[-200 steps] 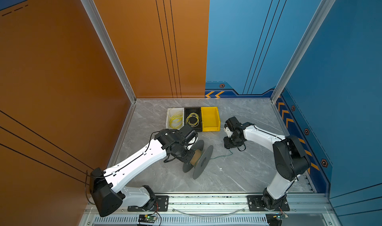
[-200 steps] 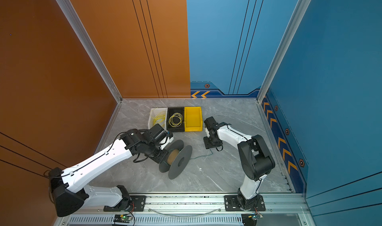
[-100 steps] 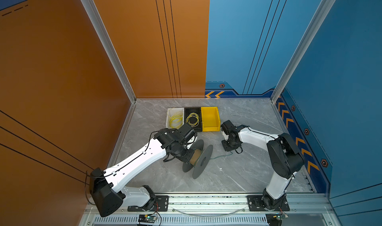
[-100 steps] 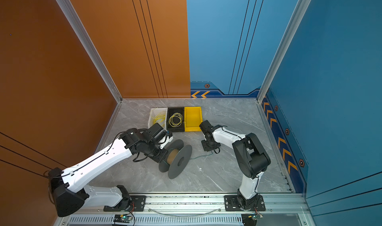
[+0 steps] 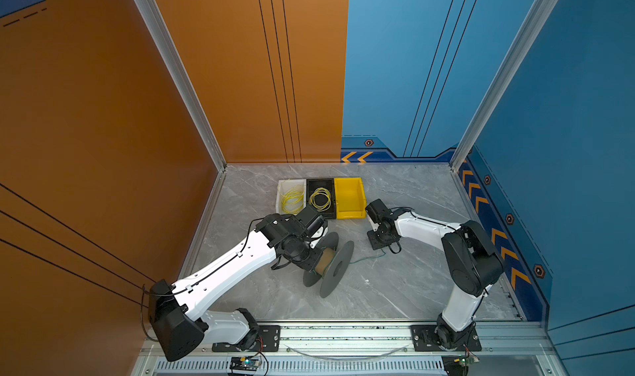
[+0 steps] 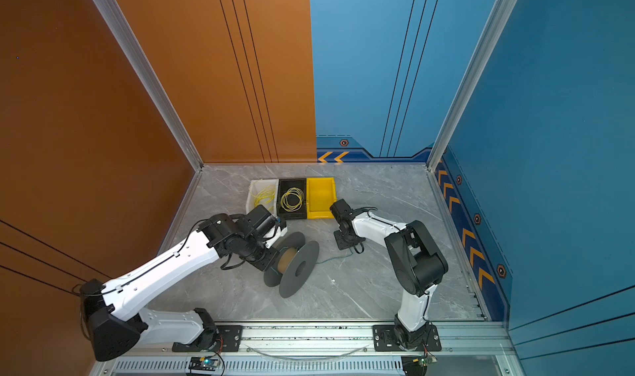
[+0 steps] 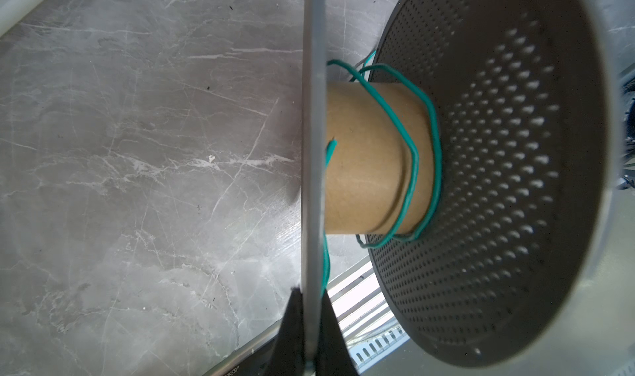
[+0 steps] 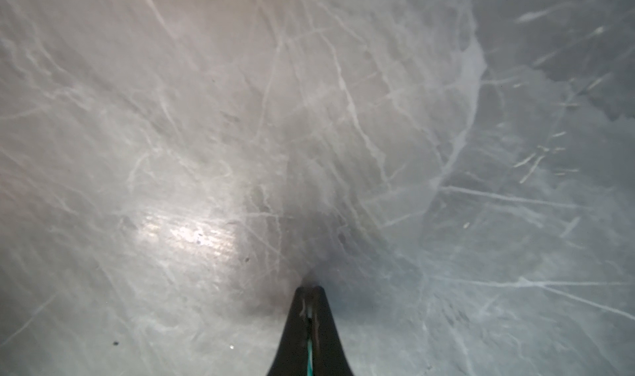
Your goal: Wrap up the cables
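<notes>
A grey spool (image 5: 328,264) (image 6: 292,264) with a brown cardboard core (image 7: 364,157) lies tilted on the marble floor. The teal cable (image 7: 412,157) loops loosely a few times round the core. Its free length (image 5: 364,259) (image 6: 330,260) trails over the floor to my right gripper. My left gripper (image 7: 312,295) (image 5: 311,255) is shut on the edge of one thin spool flange (image 7: 312,151). The perforated flange (image 7: 498,168) faces it. My right gripper (image 8: 310,290) (image 5: 380,243) points down at the floor, shut on the cable (image 8: 310,350), which shows between its jaws.
Three bins stand in a row behind the spool: white (image 5: 283,188) and black (image 5: 311,192), each with yellow wire coils, and a yellow one (image 5: 348,197). A metal rail (image 5: 343,333) runs along the front edge. Orange and blue walls close in the floor.
My right gripper has shifted slightly towards the spool, lowered to the floor and closed its jaws on the teal cable. The left arm and the spool have not moved.
</notes>
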### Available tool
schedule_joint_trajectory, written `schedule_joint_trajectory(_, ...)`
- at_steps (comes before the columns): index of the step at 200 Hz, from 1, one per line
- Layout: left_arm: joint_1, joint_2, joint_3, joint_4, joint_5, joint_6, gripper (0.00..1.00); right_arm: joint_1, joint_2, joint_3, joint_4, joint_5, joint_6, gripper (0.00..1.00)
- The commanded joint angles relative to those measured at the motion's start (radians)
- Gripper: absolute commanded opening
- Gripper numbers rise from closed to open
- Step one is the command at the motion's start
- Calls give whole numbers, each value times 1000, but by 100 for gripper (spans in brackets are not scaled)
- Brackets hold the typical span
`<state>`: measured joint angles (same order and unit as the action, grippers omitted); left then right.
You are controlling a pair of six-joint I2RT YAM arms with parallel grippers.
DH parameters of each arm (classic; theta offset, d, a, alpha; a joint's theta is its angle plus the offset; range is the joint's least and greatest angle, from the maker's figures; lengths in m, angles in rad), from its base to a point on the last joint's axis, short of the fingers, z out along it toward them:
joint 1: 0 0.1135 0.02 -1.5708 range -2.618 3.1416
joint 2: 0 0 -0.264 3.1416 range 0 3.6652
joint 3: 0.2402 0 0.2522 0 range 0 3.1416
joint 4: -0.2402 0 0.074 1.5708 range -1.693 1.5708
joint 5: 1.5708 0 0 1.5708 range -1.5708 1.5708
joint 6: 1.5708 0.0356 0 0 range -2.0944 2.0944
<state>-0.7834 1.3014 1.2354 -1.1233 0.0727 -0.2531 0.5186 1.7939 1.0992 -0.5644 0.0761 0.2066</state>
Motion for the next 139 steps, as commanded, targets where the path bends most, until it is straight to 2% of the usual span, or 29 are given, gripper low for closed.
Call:
schedule_joint_trajectory(1,11,-4,-28,-30,0,-11,0,-1,-103,-3,-7,24,35,0)
schedule_joint_trajectory(68,10,-3,-43,-30,-8,-23,0,-5,-380,97,-63,41,94,0)
schedule_joint_trajectory(102,5,5,-32,-29,-12,-26,0,-11,-462,162,-53,-9,152,0)
schedule_joint_trajectory(139,-7,27,-10,-26,-28,-68,0,14,-485,333,-26,-111,226,0)
